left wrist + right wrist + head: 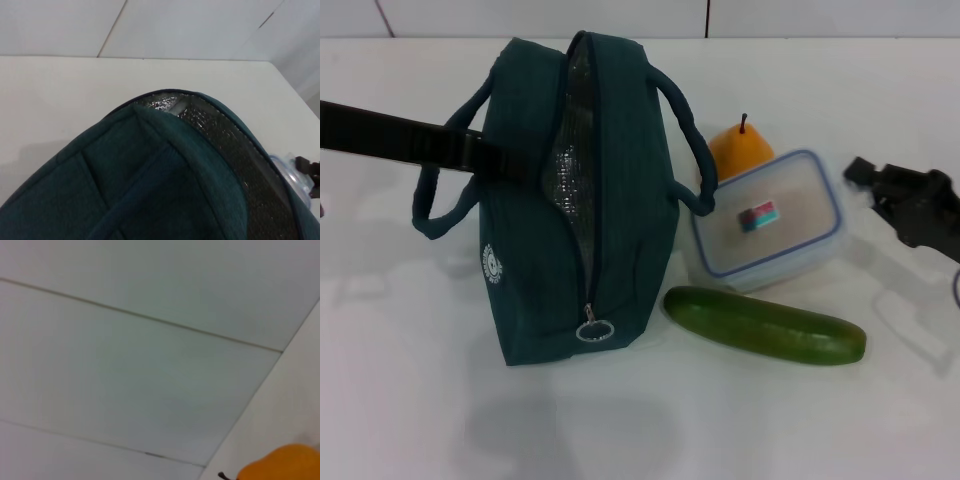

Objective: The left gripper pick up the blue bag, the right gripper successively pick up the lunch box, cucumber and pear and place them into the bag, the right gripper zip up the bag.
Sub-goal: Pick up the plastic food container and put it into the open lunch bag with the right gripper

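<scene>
The blue bag (575,200) stands upright in the middle of the table, unzipped, its silver lining showing and its zipper pull (593,330) at the near end. My left arm reaches in from the left and its gripper (485,155) meets the bag's left side by the handle; its fingers are hidden. The left wrist view shows the bag's top (150,190) close up. The lunch box (770,220), clear with a blue rim, lies right of the bag. The orange pear (740,150) stands behind it and shows in the right wrist view (285,465). The cucumber (765,325) lies in front. My right gripper (868,185) is closed, right of the lunch box.
The white table (410,380) stretches around the objects. A white tiled wall (620,15) runs behind its far edge. The bag's right handle (690,140) arches toward the pear and the lunch box.
</scene>
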Tool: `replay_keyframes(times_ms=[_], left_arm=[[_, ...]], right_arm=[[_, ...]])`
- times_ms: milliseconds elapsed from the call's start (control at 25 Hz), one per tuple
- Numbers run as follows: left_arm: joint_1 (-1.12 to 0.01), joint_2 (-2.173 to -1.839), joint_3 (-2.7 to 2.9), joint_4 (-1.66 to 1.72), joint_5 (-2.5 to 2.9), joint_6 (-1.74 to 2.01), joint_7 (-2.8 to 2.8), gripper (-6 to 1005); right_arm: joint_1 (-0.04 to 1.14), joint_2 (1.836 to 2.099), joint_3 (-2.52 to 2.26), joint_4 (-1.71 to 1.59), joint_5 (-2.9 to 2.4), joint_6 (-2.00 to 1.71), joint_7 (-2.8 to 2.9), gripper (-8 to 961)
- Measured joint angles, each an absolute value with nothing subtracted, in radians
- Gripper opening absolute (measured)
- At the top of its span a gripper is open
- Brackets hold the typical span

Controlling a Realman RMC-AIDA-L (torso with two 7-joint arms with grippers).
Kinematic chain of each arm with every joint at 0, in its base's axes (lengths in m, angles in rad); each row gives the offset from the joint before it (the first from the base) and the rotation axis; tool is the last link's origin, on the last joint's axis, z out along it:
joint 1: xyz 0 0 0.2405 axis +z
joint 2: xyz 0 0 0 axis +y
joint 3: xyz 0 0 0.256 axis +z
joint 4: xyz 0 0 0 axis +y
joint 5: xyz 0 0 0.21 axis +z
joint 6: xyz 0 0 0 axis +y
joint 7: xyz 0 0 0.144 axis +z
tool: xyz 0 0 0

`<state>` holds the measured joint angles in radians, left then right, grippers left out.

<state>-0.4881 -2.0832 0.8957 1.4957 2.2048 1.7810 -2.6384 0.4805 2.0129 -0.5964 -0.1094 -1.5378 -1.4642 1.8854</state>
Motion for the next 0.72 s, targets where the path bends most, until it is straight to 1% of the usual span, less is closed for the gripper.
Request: replay_keyframes(times_ms=[280,720], left_arm=[[-0.484,-2.084,0.9,1.496,2.204,1.781,-2.638,40],[-0.483,-2.085,0.902,1.496,2.2,1.781,-2.638,40]], right_arm=[[0.422,2.011,-0.594,-0.113,-1.477,-1.522,1.896,78],[0.393,2.009,-0.594,-0.106,-1.429,-1.579,1.905,78]])
